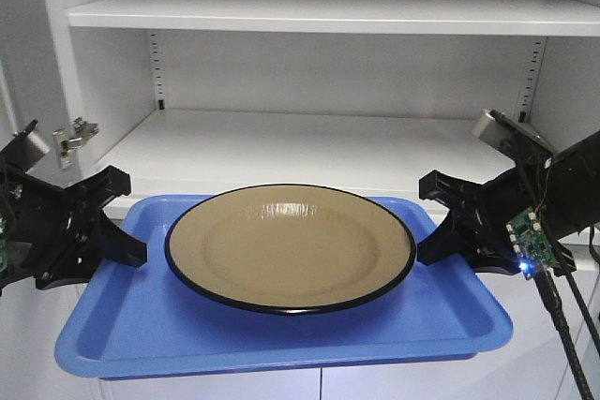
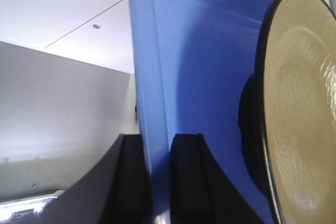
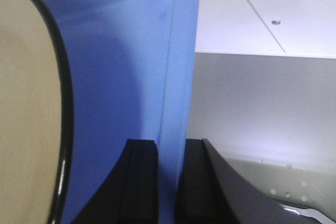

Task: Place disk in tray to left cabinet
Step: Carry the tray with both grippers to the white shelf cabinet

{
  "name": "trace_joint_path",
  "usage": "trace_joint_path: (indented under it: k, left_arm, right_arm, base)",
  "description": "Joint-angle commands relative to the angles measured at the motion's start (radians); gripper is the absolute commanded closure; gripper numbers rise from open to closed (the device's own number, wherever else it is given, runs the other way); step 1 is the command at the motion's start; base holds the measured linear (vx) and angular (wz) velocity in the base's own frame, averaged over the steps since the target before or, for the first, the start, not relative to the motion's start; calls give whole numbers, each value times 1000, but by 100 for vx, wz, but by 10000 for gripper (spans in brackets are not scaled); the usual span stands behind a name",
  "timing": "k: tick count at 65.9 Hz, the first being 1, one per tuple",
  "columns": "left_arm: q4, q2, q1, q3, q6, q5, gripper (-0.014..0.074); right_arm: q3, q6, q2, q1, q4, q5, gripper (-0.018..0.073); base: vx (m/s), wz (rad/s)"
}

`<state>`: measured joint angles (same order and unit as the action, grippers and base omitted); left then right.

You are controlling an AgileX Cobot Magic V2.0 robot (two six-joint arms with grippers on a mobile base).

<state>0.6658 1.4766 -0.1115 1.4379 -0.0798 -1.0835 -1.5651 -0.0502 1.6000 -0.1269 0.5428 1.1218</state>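
Disk (image 1: 291,245) lies flat mid-tray (image 1: 281,339), nearer the far lip, spanning much of its width. Left gripper (image 1: 127,217) clamped on the tray's left lip; right gripper (image 1: 429,219) clamped on the right lip. Tray level, just before the cabinet (image 1: 281,152) lower shelf's front edge.

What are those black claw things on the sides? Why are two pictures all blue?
The black claws are a robot's two hands, called end effectors. The big picture looks forward from the robot: the left end effector and the right end effector each pinch one side of a blue tray. A tan disk with a black rim lies in the tray. Behind stands the white cabinet with its shelves. The two blue pictures come from little cameras on the robot's wrists, so you see the tray's edge close up, squeezed between black fingers.
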Motion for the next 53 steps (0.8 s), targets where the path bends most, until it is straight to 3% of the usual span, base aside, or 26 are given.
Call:
trace_joint_path:
  k: [1,53]
  left_arm:
    - [179,-40,-22,39,-10,17,596]
    - [179,-40,-22,39,-10,17,596]
  right_arm:
    - [-39,10,-48,-24,169,-34,564]
    - [-39,10,-48,-24,169,-33,564]
  base:
    - [25,-14]
    - [26,-10]
